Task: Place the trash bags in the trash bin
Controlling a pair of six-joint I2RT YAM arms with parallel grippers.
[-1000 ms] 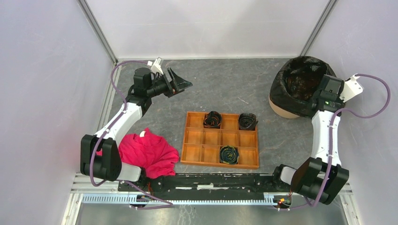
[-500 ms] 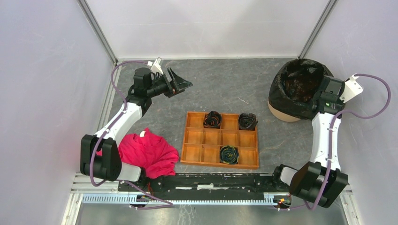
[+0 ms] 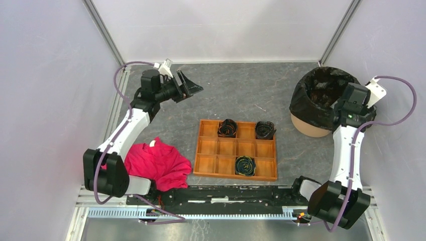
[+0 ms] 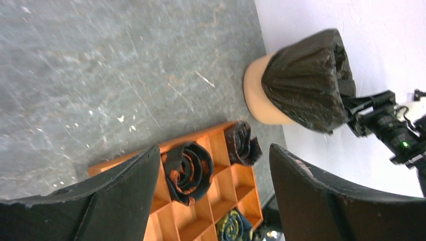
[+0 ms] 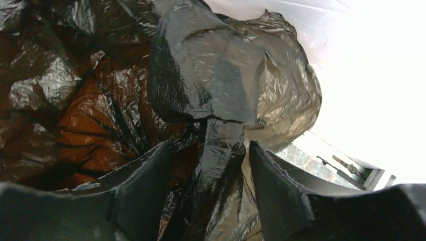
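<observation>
The black, wrinkled trash bag (image 3: 321, 88) lines the terracotta trash bin (image 3: 306, 128) at the back right, its film folded over the rim. My right gripper (image 5: 208, 145) sits at the bin's right rim, open. A fold of the bag (image 5: 221, 135) hangs between its parted fingers, and orange shows through the film inside the bin. Over the back left of the table, my left gripper (image 3: 193, 85) hovers open with nothing between its fingers. Its wrist view looks across at the bin (image 4: 258, 98) and the bag (image 4: 306, 75).
A wooden compartment tray (image 3: 208, 163) lies mid-table with three dark rolls (image 3: 227, 128), (image 3: 264, 129), (image 3: 245, 165) in its cells. A red-pink cloth (image 3: 158, 163) is heaped at the near left. White walls enclose the table; the bin stands close to the right wall.
My right gripper has gone from shut to open, loosening its hold on the bag's rim. The bin and the right wrist shifted slightly. The left arm barely moved.
</observation>
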